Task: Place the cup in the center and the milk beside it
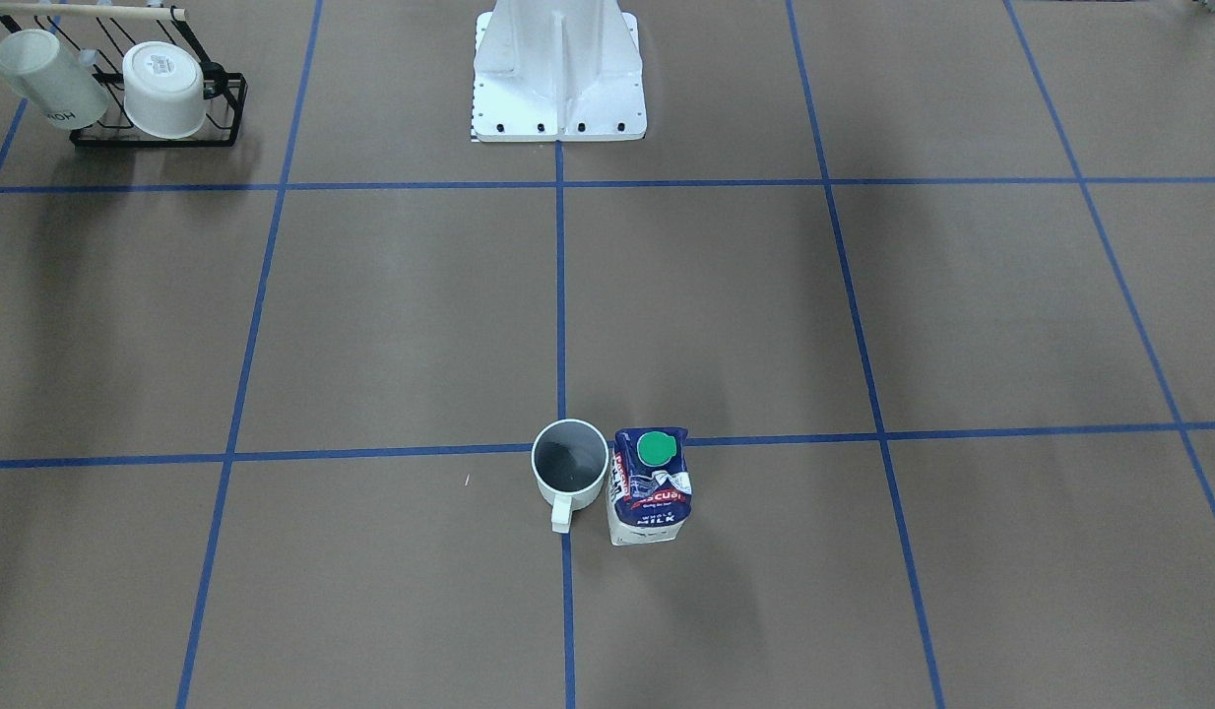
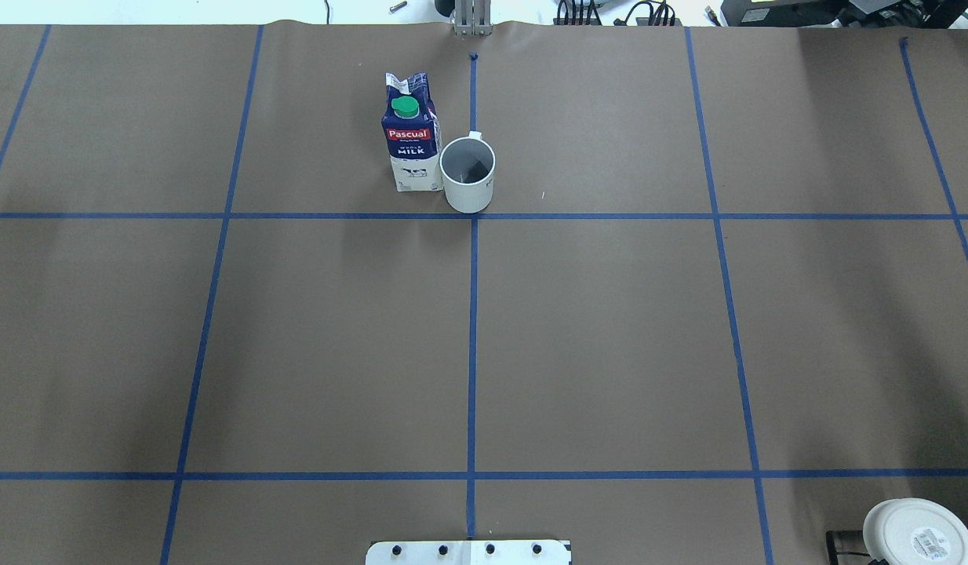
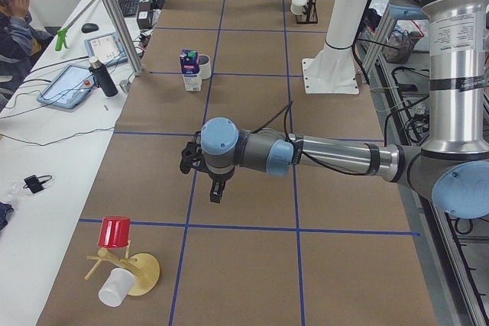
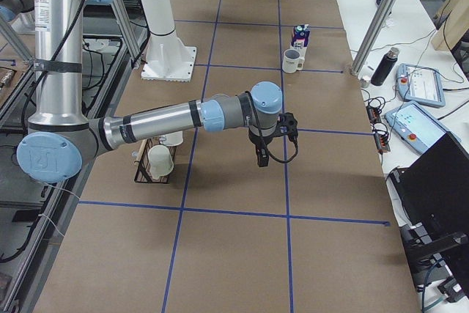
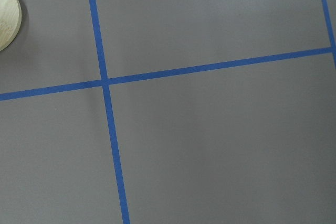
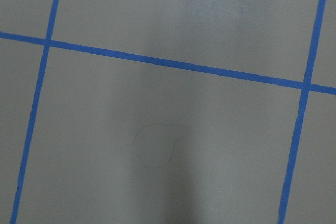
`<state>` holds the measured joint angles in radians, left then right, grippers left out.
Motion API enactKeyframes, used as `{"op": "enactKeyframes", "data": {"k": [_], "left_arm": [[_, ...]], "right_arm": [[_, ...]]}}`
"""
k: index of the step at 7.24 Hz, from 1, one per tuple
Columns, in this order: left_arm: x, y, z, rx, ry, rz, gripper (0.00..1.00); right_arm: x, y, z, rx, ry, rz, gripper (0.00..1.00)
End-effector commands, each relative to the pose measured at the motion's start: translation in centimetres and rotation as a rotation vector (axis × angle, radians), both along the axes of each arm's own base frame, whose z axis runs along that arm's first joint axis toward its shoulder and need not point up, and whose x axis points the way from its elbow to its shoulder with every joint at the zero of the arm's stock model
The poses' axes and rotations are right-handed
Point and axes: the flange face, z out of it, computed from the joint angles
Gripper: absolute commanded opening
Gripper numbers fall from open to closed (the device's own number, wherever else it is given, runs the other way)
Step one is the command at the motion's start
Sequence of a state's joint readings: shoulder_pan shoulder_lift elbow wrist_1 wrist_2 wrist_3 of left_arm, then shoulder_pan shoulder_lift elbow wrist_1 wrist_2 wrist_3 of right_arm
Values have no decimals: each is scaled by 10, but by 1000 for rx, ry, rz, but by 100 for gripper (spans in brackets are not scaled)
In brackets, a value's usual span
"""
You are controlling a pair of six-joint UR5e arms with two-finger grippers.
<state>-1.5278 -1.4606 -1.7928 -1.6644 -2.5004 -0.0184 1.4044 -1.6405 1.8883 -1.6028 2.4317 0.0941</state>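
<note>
Front-facing view: one cup [image 1: 569,463], white with a dark grey inside, stood upright at the center [image 1: 562,445], and one navy, green-capped milk [image 1: 651,487] stood just beside it on the surface [image 1: 371,325].

Overhead view: the same pair stood side by side.

Left side view: the left hand [image 3: 217,191] hovered well apart from them; it was empty, but I could not tell whether it was open or closed.

Right side view: the right hand [image 4: 261,159] also hovered well apart and empty, and again I could not tell whether it was open or closed.

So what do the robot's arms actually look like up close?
The left arm and right arm are shiny silver tubes joined by grey joints with round light-blue caps. One cap on the right arm carries a pale logo. The left gripper and right gripper are small and black, each with a thin black cable looping to it.
</note>
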Motion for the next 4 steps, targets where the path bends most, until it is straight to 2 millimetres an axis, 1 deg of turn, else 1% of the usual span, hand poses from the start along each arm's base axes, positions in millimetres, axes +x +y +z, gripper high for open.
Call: {"op": "enactKeyframes", "data": {"k": [1,2,4], "left_arm": [[1,0,2,-4,0,2,98],[0,3,4,-10,0,0,98],[0,5,6,-14,-1,2,98]], "right_arm": [[-11,1,3,-3,11,-22,100],[-16,1,5,1,38,-30,100],[-18,0,7,0,43,-34,100]]}}
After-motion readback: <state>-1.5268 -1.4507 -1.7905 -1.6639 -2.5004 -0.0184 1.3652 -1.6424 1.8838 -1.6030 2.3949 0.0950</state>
